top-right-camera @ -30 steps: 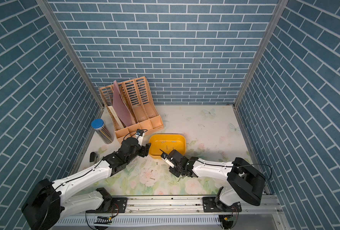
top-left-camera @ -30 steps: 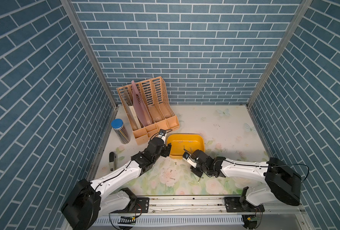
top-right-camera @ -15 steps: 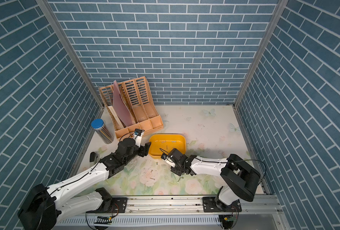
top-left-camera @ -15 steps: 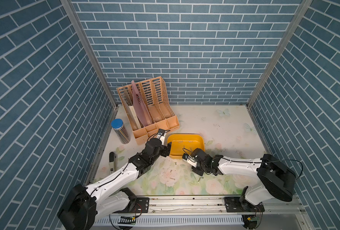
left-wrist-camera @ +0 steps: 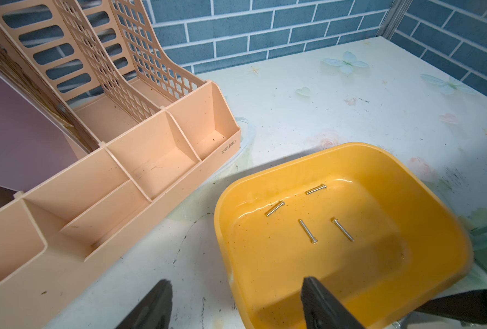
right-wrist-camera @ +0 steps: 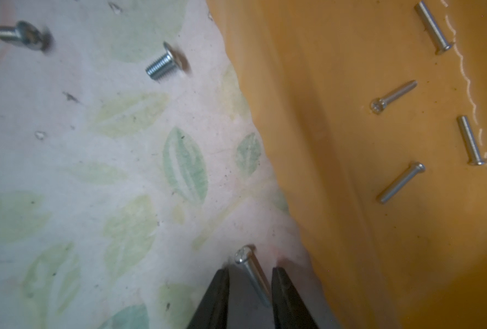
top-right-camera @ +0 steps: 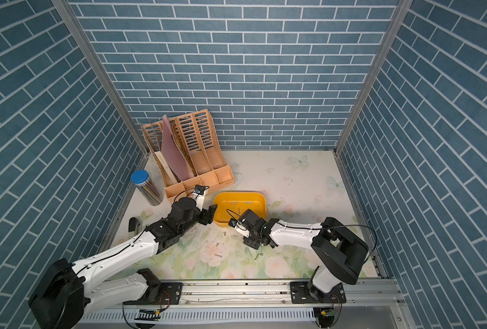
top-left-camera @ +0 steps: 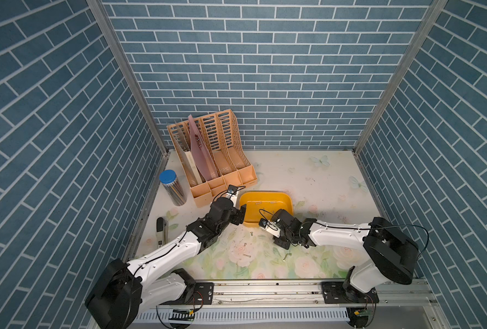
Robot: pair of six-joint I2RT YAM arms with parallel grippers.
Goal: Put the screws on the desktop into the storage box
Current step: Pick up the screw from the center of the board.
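Looking into the storage box [left-wrist-camera: 436, 228], I count four screws [left-wrist-camera: 307, 231] lying flat on its yellow floor. In a top view the two far screws [top-left-camera: 256, 203] lie left to right along the far wall. The two nearer ones lie side by side, cross-ways to them. The box sits in the middle of the desktop [top-left-camera: 307, 171]. A few loose screws [top-left-camera: 245, 244] lie flat on the printed flowers on the near side of the box, each pointing a different way.

My right gripper [right-wrist-camera: 250, 269] is down at the desktop, right beside the box's near wall. One long screw [right-wrist-camera: 242, 254] lies between its jaws. Its shaft runs back between the fingers and its round head sticks out past the tips. The jaws are a little apart, with a thin gap on each side, so the screw is not pinched yet.

My left gripper [left-wrist-camera: 236, 299] is spread wide and holds nothing. One finger [left-wrist-camera: 319, 302] hangs over the box and the other is outside it.

At the far left, the peach file rack [top-left-camera: 225, 171] holds a pink folder [top-left-camera: 201, 151].
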